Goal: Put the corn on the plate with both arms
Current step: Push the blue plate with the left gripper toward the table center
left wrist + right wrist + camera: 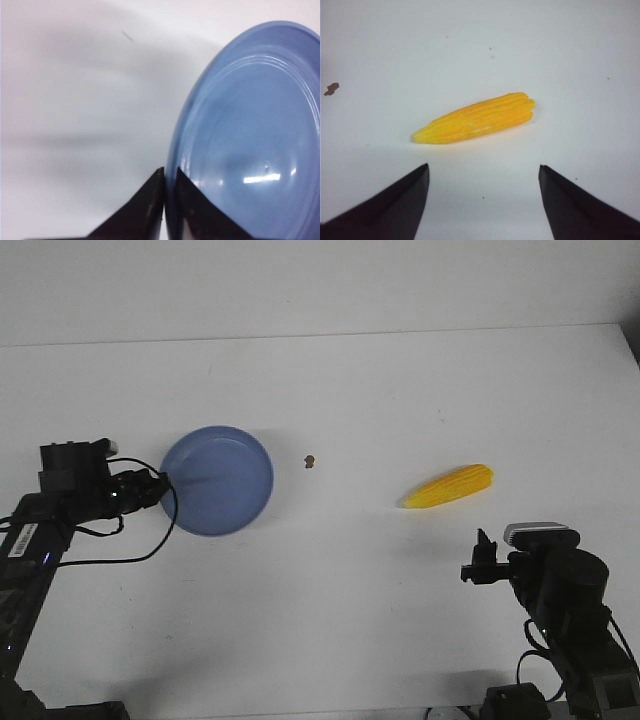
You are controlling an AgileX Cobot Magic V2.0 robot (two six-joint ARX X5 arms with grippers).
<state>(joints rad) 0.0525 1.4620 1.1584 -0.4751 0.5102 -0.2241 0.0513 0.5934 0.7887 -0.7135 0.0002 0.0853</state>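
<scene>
The left claw (155, 487) pinched the rim of the blue plate (225, 480) toward the tabletop's left edge to move it, while the right claw (484, 552), spread wide, faced the corn cob (449, 486) lying nearer the right edge.

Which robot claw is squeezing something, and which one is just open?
The left gripper is the squeezing one: its fingers are pinched shut on the rim of the blue plate. The right gripper is wide open, with the yellow corn lying untouched ahead of it.

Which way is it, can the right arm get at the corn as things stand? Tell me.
Probably yes. The right gripper is open, the corn lies on bare table ahead of it, and nothing sits between them.
</scene>
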